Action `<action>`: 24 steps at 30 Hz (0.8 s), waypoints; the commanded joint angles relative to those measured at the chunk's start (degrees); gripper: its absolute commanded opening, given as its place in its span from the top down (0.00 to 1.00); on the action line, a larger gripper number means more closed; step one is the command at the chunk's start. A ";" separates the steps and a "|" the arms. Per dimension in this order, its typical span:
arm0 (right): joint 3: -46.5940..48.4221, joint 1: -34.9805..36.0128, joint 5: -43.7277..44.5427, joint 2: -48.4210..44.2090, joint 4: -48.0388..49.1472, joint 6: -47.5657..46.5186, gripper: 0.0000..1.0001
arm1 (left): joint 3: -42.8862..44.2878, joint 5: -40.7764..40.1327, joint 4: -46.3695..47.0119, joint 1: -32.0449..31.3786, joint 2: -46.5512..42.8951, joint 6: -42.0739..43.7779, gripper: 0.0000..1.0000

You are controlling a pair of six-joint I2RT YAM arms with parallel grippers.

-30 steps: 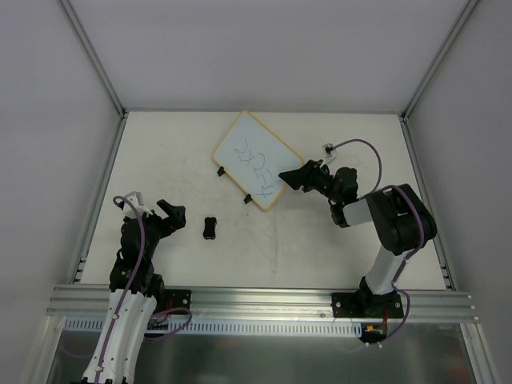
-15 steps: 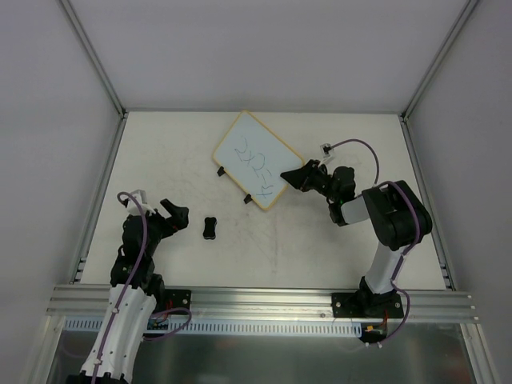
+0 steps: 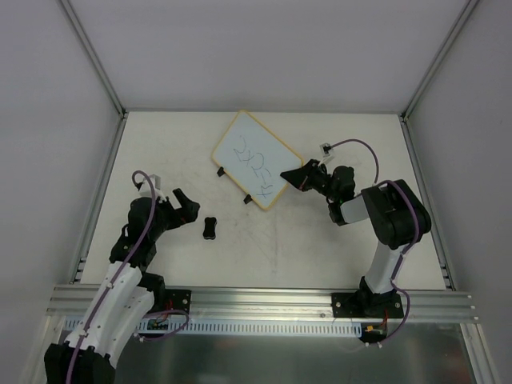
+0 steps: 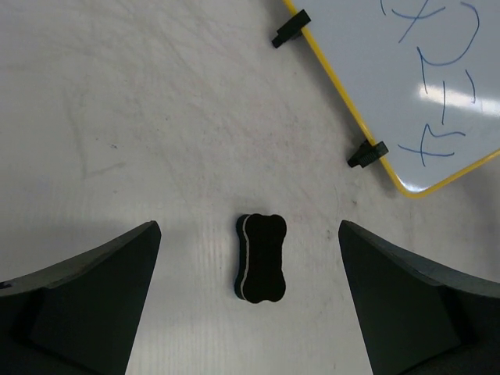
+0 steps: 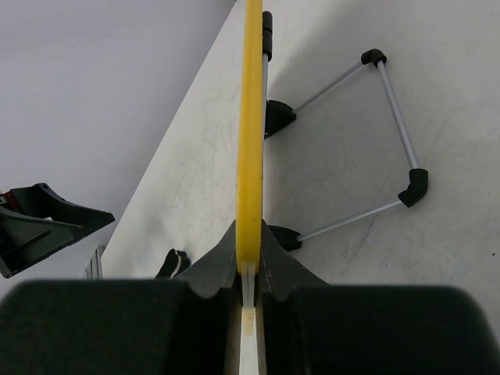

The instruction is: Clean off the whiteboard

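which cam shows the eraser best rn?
Left wrist: the eraser sits centred and large, with its bone shape and layered edge clear. Top external shows only a small black blob. Right wrist is filled by the edge-on whiteboard; a dark shape low left may be it, can't tell.

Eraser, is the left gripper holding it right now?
No, the black bone-shaped eraser lies free on the table, clear of both fingers of the wide-open left gripper.
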 commanded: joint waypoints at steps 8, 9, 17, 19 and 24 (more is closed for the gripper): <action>1.87 -0.16 -0.47 0.66 10.51 -1.81 1.00 | 11.68 -5.44 -2.87 -12.55 19.67 5.51 0.01; 1.96 -0.16 -0.64 0.75 10.51 -1.63 1.00 | 12.13 -5.35 -4.36 -13.16 20.83 6.29 0.01; 2.66 -0.68 -1.53 1.72 10.95 -0.40 1.00 | 16.35 -8.07 -12.89 -15.98 30.94 3.84 0.11; 2.75 -0.77 -1.70 1.72 10.95 -0.23 1.00 | 16.26 -9.04 -13.07 -17.90 30.77 3.67 0.15; 3.28 -0.77 -2.49 2.24 11.39 0.65 1.00 | 17.23 -12.64 -14.56 -23.01 31.91 4.63 0.13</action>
